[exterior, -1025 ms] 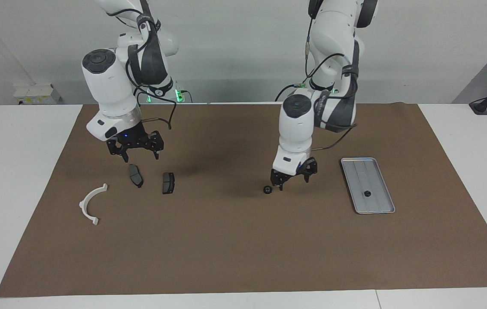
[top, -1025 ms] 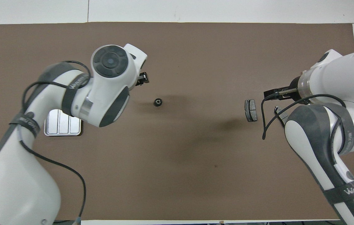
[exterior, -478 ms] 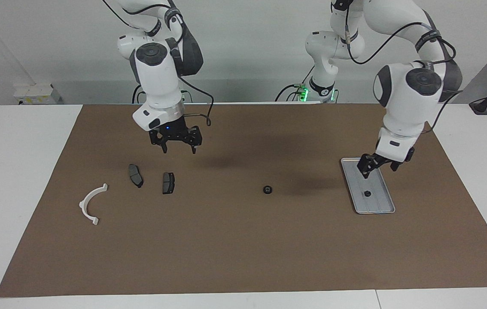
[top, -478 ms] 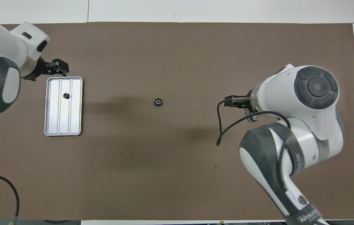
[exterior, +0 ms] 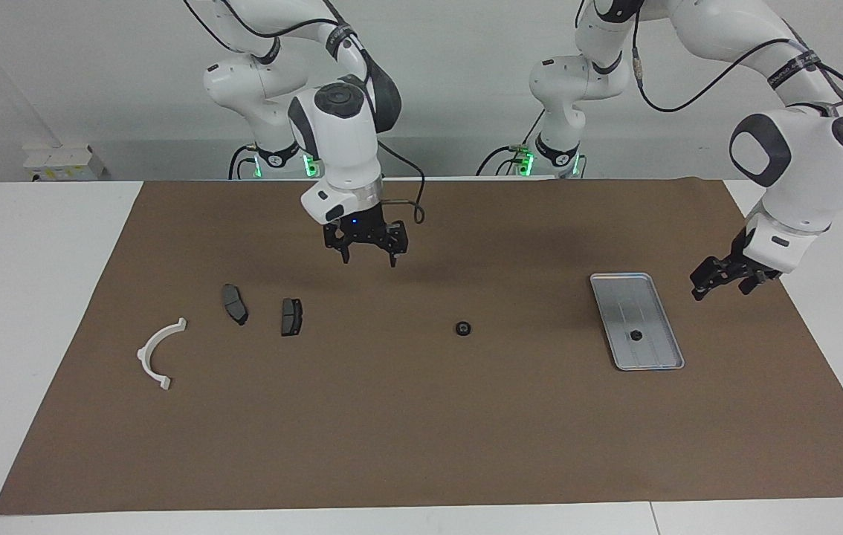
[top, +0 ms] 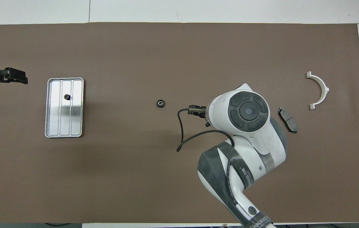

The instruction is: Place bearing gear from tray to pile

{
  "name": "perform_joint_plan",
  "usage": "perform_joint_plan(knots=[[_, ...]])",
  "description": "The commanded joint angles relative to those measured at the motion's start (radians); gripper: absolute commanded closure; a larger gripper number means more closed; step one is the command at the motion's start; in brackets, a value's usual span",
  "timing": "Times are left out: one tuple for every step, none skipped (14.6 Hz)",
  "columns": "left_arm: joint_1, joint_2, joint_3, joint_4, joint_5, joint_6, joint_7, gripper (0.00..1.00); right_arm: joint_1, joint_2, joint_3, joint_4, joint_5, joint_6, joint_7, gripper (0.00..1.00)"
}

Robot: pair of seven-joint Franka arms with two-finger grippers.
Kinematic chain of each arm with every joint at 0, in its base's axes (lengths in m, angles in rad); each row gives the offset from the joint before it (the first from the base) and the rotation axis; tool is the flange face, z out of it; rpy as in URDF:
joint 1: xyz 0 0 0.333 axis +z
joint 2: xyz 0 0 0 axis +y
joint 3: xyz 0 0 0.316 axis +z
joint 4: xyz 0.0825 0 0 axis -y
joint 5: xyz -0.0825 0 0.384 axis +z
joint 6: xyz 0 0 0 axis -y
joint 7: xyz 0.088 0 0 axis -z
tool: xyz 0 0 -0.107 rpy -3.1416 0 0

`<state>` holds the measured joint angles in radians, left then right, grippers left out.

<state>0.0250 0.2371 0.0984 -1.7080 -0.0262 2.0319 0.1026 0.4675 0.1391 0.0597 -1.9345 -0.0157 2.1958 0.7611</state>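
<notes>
The silver-grey tray [exterior: 626,297] lies on the brown mat toward the left arm's end and also shows in the overhead view [top: 64,123]. One small black bearing gear [exterior: 635,335] sits in it [top: 67,97]. A second bearing gear [exterior: 463,328] lies on the mat near the middle [top: 160,103]. The pile is a white half-ring bracket [exterior: 157,353] and two dark plates [exterior: 234,303] [exterior: 291,316]. My left gripper [exterior: 720,286] is open and empty, raised beside the tray. My right gripper [exterior: 368,256] is open and empty, raised between the pile and the loose gear.
The brown mat [exterior: 421,431] covers most of the white table. In the overhead view the right arm [top: 246,126] hides one dark plate; the other plate [top: 287,115] and the bracket [top: 320,90] show.
My left gripper has left the loose gear on the mat, passed over the tray and moved out beside it. My right gripper has moved from over the plates toward the mat's middle.
</notes>
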Motion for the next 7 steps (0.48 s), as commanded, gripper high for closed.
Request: perform_joint_plan(knots=[[-0.001,0.019,-0.011,-0.12,-0.017,0.17,0.014,0.0,0.034,0.078,-0.005,0.081,0.013,0.01,0.058,0.0],[-0.001,0.03,-0.011,-0.136,-0.017,0.206,0.014,0.0,0.048,0.095,-0.005,0.098,0.013,0.013,0.075,0.0],[-0.002,0.045,-0.011,-0.153,-0.018,0.241,0.012,0.0,0.062,0.115,-0.005,0.12,0.013,0.013,0.09,0.0],[-0.007,0.057,-0.011,-0.157,-0.018,0.269,0.011,0.0,0.069,0.131,-0.005,0.137,0.007,0.007,0.099,0.0],[-0.013,0.077,-0.011,-0.159,-0.017,0.286,0.008,0.0,0.083,0.148,-0.005,0.153,0.002,0.006,0.112,0.0],[-0.017,0.089,-0.011,-0.159,-0.017,0.298,0.005,0.0,0.098,0.167,-0.005,0.176,-0.003,0.001,0.131,0.0],[-0.025,0.096,-0.011,-0.159,-0.017,0.307,0.003,0.0,0.109,0.189,-0.006,0.205,-0.004,-0.005,0.148,0.0]])
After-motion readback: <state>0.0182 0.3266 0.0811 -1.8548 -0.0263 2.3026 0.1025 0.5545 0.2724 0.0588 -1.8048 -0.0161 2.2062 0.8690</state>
